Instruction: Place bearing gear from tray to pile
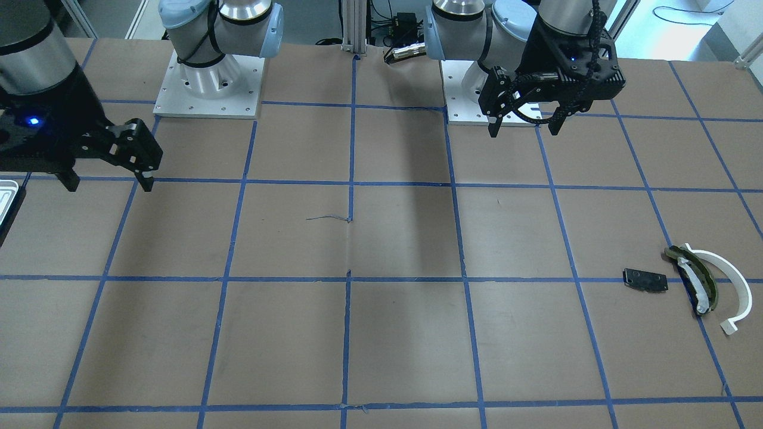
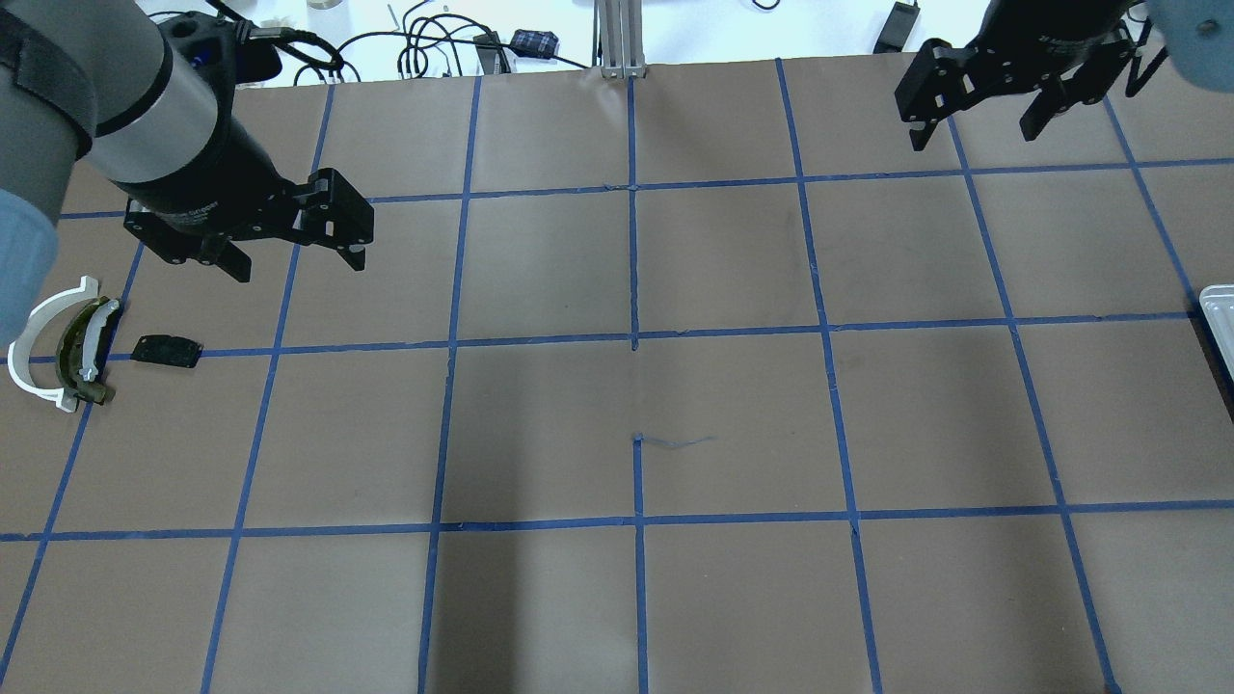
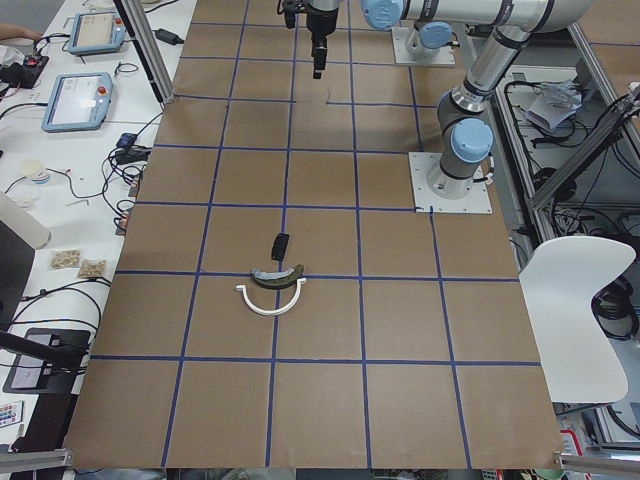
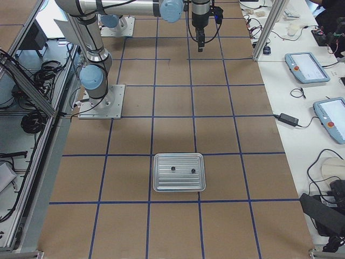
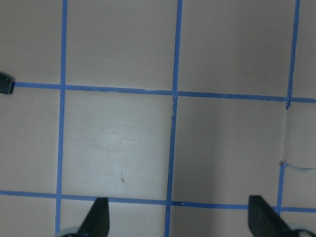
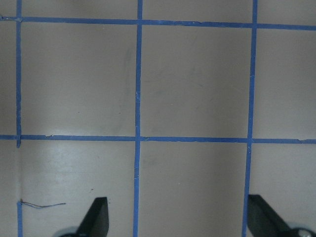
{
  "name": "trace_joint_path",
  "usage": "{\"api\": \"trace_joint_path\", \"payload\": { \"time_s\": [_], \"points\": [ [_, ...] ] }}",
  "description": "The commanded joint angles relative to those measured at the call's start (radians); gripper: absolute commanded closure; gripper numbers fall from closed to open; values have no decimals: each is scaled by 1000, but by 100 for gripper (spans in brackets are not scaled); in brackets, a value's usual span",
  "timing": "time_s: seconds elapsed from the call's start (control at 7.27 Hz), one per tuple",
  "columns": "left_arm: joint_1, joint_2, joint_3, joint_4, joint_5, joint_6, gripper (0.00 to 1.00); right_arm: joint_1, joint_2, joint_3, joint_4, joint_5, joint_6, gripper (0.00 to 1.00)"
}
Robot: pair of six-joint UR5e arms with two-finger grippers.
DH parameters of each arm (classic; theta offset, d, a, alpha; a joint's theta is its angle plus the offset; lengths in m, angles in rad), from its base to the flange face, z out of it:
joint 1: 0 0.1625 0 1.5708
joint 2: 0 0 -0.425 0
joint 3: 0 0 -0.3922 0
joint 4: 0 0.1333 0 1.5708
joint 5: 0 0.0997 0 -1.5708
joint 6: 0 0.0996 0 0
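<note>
The silvery tray (image 4: 179,183) lies on the table with two small dark parts (image 4: 172,169) on it, too small to tell apart. Only its edge shows in the overhead view (image 2: 1222,318) and the front view (image 1: 6,196). The pile is a black oblong plate (image 2: 167,350), a white half-ring arc (image 2: 34,347) and an olive curved strip (image 2: 82,347); it also shows in the front view (image 1: 645,280). My left gripper (image 2: 294,265) hangs open and empty above the table near the pile. My right gripper (image 2: 974,135) is open and empty, raised at the far right.
The table is brown paper with a blue tape grid. Both arm bases (image 1: 208,83) stand at the robot's edge. A thin loose thread (image 2: 675,441) lies near the middle. Cables and tablets sit off the table's far side (image 4: 307,67).
</note>
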Motion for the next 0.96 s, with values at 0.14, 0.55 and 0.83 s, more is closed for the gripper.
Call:
{"api": "trace_joint_path", "payload": {
  "time_s": [0.14,0.55,0.83],
  "points": [
    [0,4,4,3,-7,-3,0,-254,44,12,-77,12,-453,0],
    [0,4,-5,4,-4,0,0,-472,137,17,-120,12,-630,0],
    [0,4,-7,4,-4,5,0,-604,229,40,-214,12,-713,0]
  ]
}}
